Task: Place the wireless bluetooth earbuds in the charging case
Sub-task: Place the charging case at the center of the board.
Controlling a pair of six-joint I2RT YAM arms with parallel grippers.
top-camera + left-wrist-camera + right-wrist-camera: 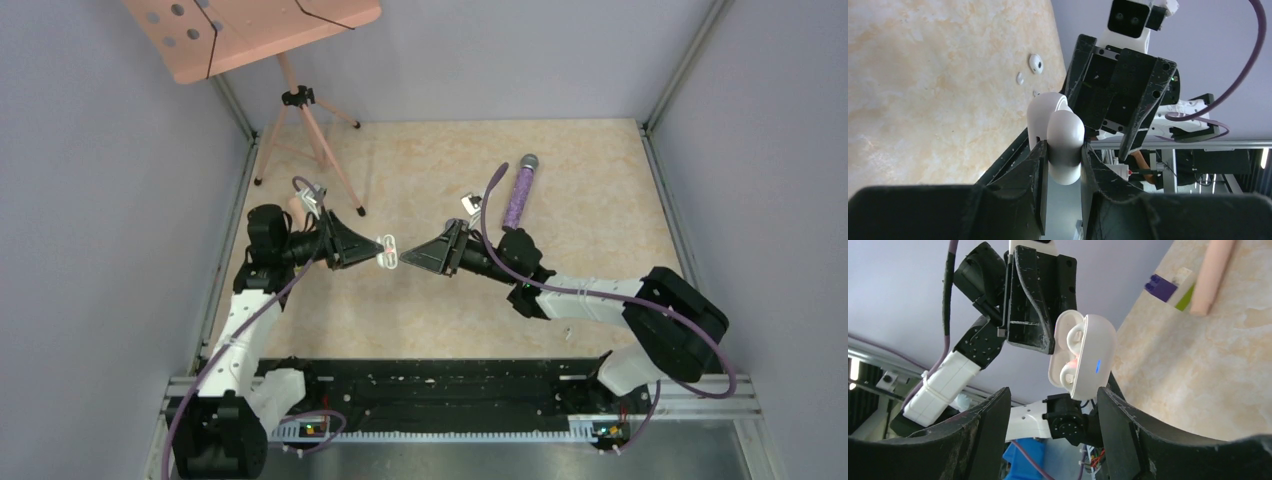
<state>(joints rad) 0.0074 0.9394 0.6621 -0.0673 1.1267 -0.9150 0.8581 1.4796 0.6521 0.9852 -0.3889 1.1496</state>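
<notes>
Above the marbled beige counter (pixel 420 170), the left end effector (pixel 378 249) is clamped tight on a white glossy clamshell charging case (pixel 1093 360), its lid swung open and a blue light on its shell. Its two earbud wells are empty, with a red glow between them. The right end effector (pixel 407 260) faces it with jaws spread wide, gripping nothing, the case just beyond its fingertips. The small white buds lie loose on the counter, well apart.
</notes>
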